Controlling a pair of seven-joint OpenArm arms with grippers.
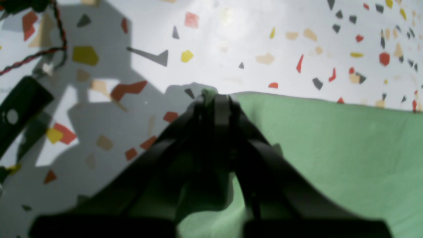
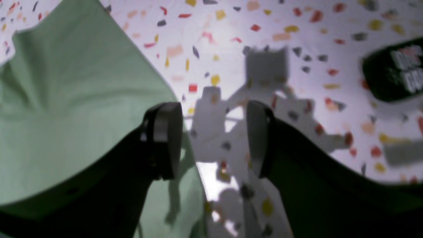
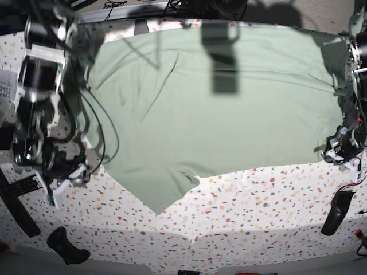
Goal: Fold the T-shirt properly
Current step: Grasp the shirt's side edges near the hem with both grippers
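One T-shirt [image 3: 218, 109], two claws, one speckled worktop [image 3: 258, 206]. Spread wide and mostly flat across the far half of the worktop, pale sage green, plain, with soft creases running through the cloth and one pointed corner hanging toward the near edge. Left claw [image 1: 211, 96] clenched on the T-shirt [image 1: 330, 148], a small tuft of green cloth pinched up between its dark tips at the garment's edge, the rest of the fabric stretching away flat to one side of it in the left wrist view. Seen from the base, left claw [image 3: 338, 150] sitting at the shirt's side edge. Right claw [image 2: 214, 132] released, its two pads well apart over bare worktop [image 2: 297, 49], just beside the T-shirt [image 2: 66, 99] hem, one finger [image 2: 163, 138] overlapping the cloth edge in view and the other over the speckles; contact with the fabric impossible to tell. In the base view, right claw [image 3: 66, 180] near the other side edge of the garment, holding nothing. Smooth, matte cloth, slightly rumpled near that hem
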